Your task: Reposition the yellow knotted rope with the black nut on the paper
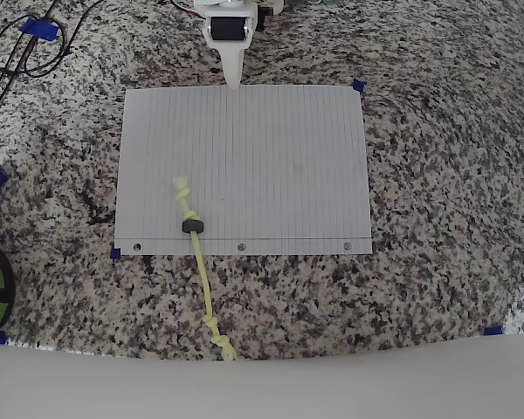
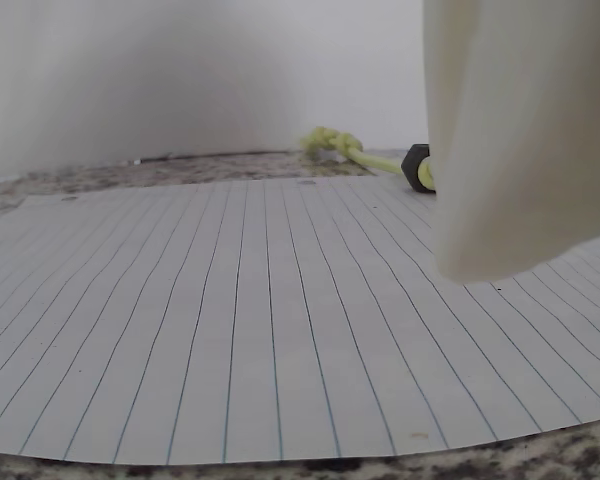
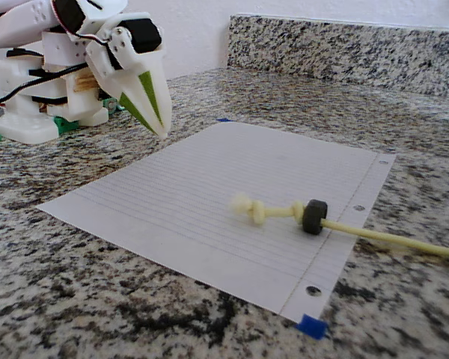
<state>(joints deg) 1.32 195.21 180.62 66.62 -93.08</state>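
Nothing is done yet, I'd judge. The end effector [image 3: 159, 127], pinched closed and empty, hovers at the paper [image 1: 279, 157]'s far edge. Well ahead of it, the yellow knotted rope [image 1: 203, 271] lies half on the paper, trailing onto the counter [image 1: 437, 288], the black nut [image 1: 193, 226] near the punched edge.

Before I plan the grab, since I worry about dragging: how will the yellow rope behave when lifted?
Probably floppy: the rope lies in a loose wavy line, half off the paper. The black nut may slide until a knot stops it. The thin paper might shift if the rope drags.
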